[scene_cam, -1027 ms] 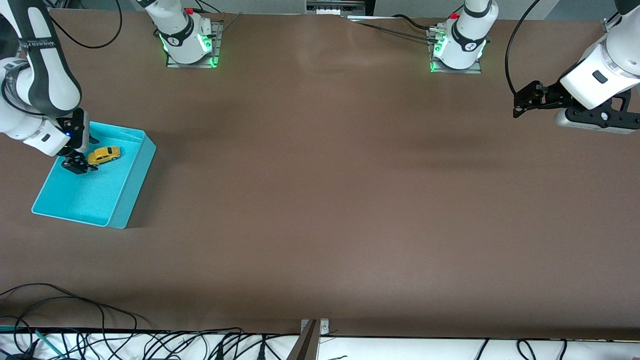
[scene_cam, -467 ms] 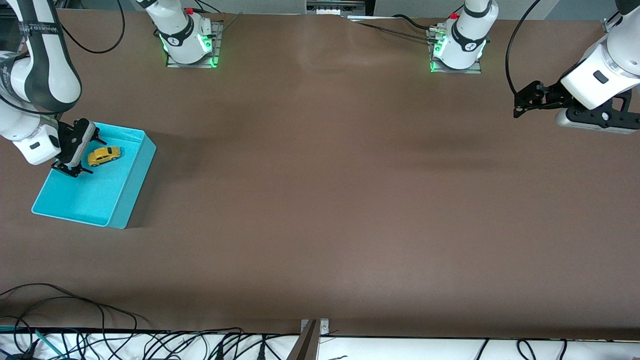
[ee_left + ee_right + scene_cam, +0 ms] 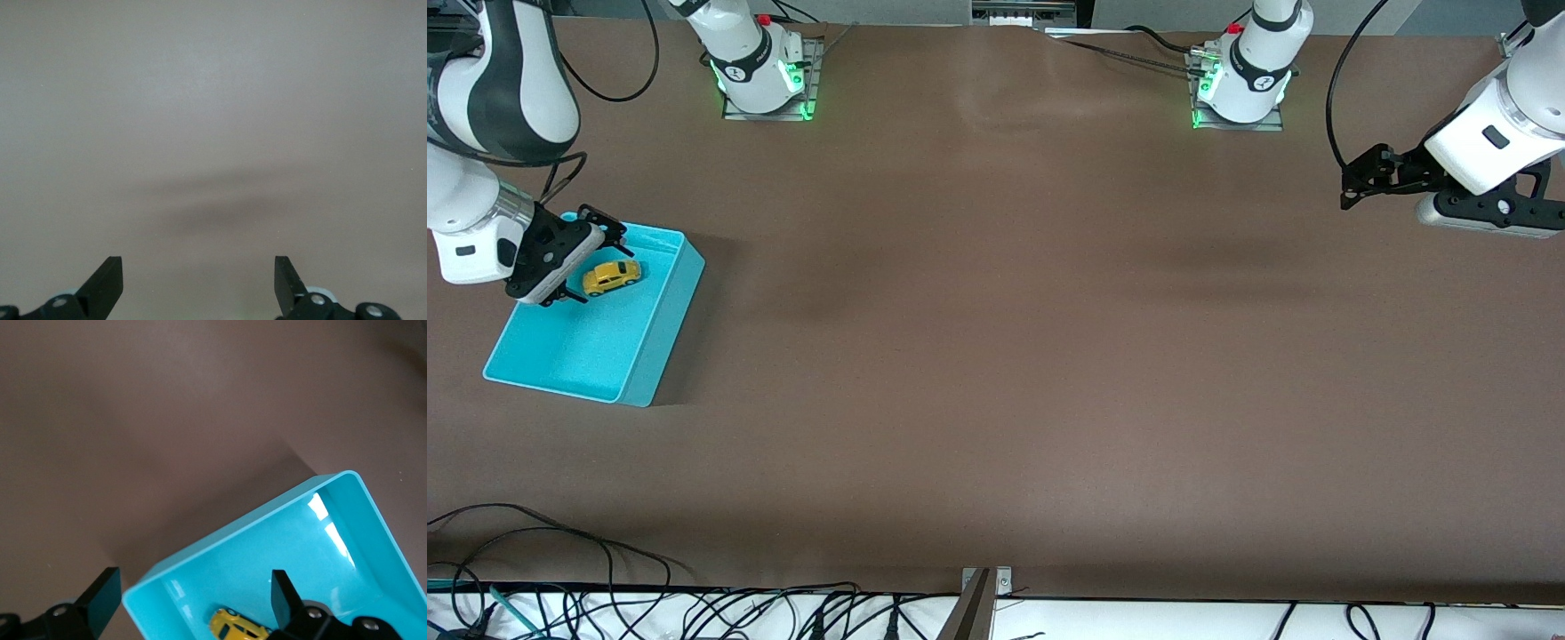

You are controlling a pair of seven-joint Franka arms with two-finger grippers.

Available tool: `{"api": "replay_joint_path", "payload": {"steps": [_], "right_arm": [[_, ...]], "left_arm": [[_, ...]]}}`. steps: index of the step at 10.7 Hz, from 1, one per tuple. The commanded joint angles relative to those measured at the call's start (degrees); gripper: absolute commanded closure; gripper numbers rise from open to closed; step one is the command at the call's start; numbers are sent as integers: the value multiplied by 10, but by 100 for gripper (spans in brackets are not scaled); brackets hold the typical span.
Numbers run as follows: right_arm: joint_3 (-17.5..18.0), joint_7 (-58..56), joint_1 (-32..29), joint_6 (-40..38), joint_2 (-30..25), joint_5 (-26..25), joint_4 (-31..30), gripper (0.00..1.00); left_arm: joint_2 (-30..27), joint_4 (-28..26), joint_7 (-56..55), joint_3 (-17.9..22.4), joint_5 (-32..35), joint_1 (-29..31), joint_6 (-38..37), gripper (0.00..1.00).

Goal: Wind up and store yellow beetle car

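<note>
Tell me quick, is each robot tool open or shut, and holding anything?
Left tool: open, empty, over bare table.
Right tool: open, empty, over the blue bin; the yellow car lies in the bin.

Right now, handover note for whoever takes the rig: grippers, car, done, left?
Right gripper: open, empty, over the turquoise bin at the right arm's end.
Left gripper: open, empty, waiting over bare table at the left arm's end.
Yellow beetle car: on its wheels inside the bin, free of both grippers.
Done: car stored.
Left: likely only parking the right arm; winding can't be judged.
</note>
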Motion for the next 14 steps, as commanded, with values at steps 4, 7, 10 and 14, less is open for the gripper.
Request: {"api": "replay_joint_path", "payload": {"steps": [4, 7, 10, 14], "right_arm": [[5, 252, 50, -113, -30, 2, 103, 0], [3, 369, 79, -216, -26, 0, 185, 0], [-24, 418, 110, -309, -15, -2, 266, 0], [-54, 451, 136, -338, -10, -4, 292, 0]], "left_arm": [[9, 19, -4, 0, -10, 2, -12, 0], [9, 19, -4, 0, -10, 2, -12, 0], [9, 19, -4, 0, -10, 2, -12, 0], [9, 19, -4, 0, -10, 2, -12, 0]]}}
